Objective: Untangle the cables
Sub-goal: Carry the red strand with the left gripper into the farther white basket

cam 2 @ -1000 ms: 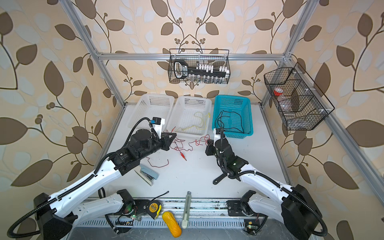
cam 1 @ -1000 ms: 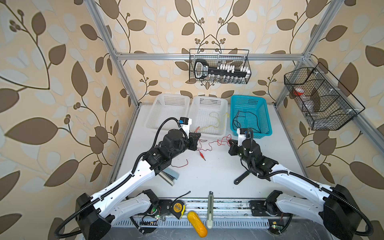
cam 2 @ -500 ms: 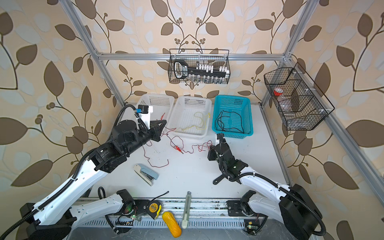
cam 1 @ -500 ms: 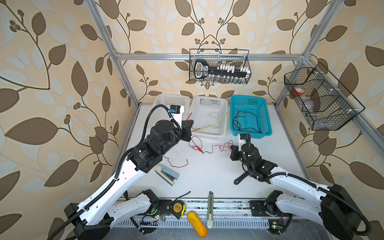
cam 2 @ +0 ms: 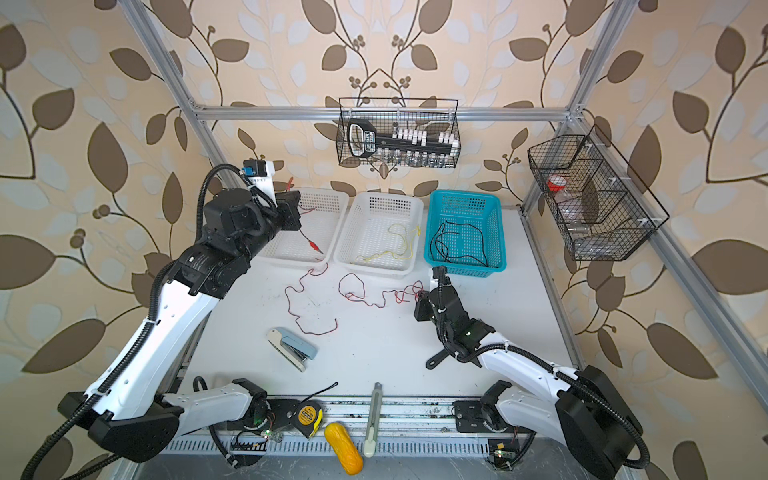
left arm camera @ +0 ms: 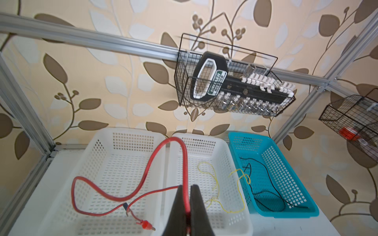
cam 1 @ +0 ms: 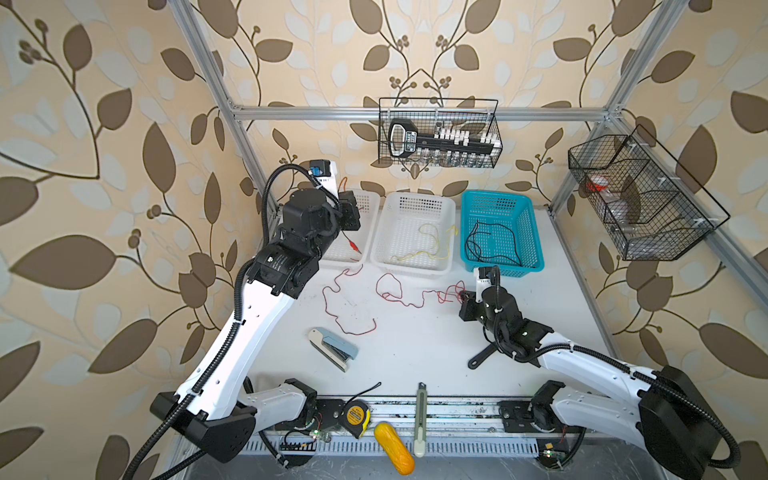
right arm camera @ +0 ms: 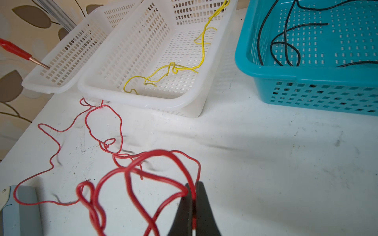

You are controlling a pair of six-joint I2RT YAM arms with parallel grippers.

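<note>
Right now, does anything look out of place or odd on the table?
Yes: the red cable in the left hand drapes over the rim of the leftmost white basket, alligator clip dangling inside, the rest trailing on the table. By the right hand it is bunched in tangled loops.

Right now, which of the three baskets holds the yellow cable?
The middle white basket, between the other white basket and the teal basket holding the black cable.

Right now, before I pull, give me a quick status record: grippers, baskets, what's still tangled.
left gripper: shut on red cable, over the left white basket
right gripper: shut on red cable, near the table
middle white basket: yellow cable
blue basket: black cable
tangle: red cable loops beside right gripper
</note>
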